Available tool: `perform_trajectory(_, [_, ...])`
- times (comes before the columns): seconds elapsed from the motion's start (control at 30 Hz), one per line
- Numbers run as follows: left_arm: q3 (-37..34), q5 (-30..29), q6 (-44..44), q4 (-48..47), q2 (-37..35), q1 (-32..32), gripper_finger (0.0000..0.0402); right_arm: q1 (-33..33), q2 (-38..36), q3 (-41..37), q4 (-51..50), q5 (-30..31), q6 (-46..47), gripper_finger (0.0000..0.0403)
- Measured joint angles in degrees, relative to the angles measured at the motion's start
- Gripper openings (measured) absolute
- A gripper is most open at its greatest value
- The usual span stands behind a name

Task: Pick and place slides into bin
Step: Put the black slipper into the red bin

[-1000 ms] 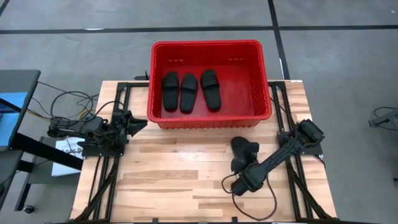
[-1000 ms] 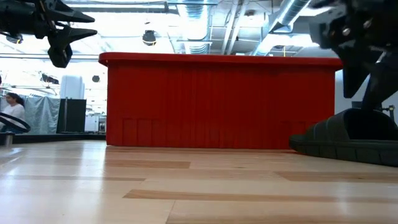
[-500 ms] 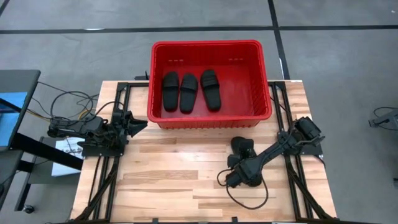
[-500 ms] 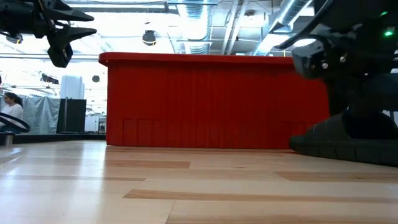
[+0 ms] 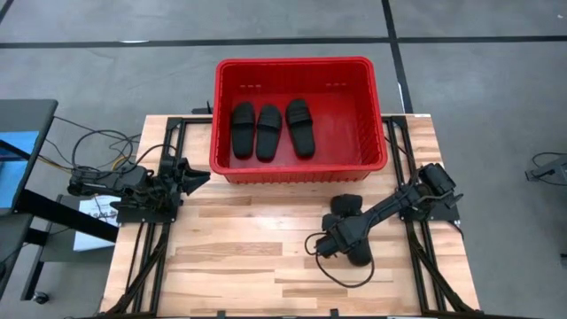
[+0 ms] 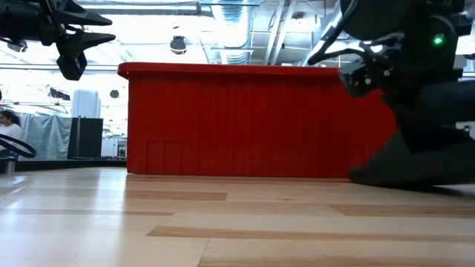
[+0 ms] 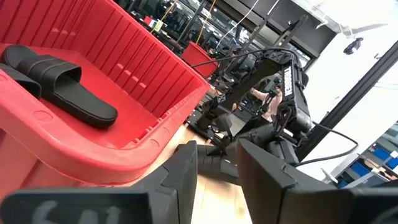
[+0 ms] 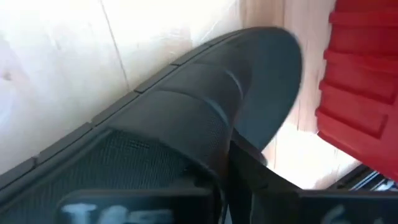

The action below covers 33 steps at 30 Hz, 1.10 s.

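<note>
From my seat at the controls, I started at the left edge of the wooden table [image 5: 257,239]. There the left gripper [image 5: 197,176] hung above the boards just beside the near left corner of the bin [image 5: 301,168], its two fingers [image 7: 183,171] parted with nothing between them. It held no slide and touched nothing.

Moving right, I saw the red bin sitting at the far side of the table. Three slides [image 5: 269,130] lay side by side on its floor, toward its left half, all pointing the same way. The right half of the bin floor was bare. My left wrist camera looked over the rolled rim and caught one of those slides [image 7: 68,87] lying flat inside.

Further right, on the boards in front of the bin, I had the fourth slide [image 5: 347,206]. It was on the table, near the bin's front wall but apart from it. The right gripper [image 5: 341,237] was down low over it, arm stretched in from the right side of the table. Through the right wrist camera I saw its fingers closed on the strap of that slide [image 8: 205,106], with the red wall at the picture's edge. The low camera showed the same slide [image 6: 415,167] resting on the wood, the gripper bearing on it from above.
</note>
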Motion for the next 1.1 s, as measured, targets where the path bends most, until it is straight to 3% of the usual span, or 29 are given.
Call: perform_trajectory(1.1, [0.00, -0.02, 0.15, -0.09, 0.00, 0.00, 0.0103, 3.85, -0.01, 19.41, -9.93, 1.09, 0.50, 0.0000])
